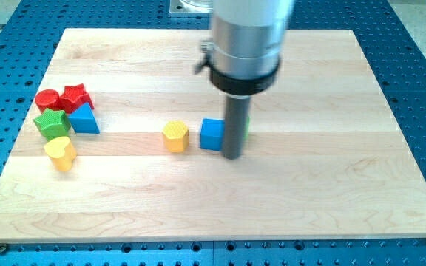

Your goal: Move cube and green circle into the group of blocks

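Eight blocks are counted on the bench [309,199]. The blue cube [211,134] is found mid-board, touched by my tip [231,156] — a green block [245,127] mostly hidden behind. No end effector is fitted — only a rod.

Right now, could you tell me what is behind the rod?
A sliver of green shows at the rod's right edge, probably the green circle; the rest is covered. The blue cube sits just left.

My tip [232,156] touches the blue cube [212,134] (right side). A green block [245,127] peeks behind the rod.
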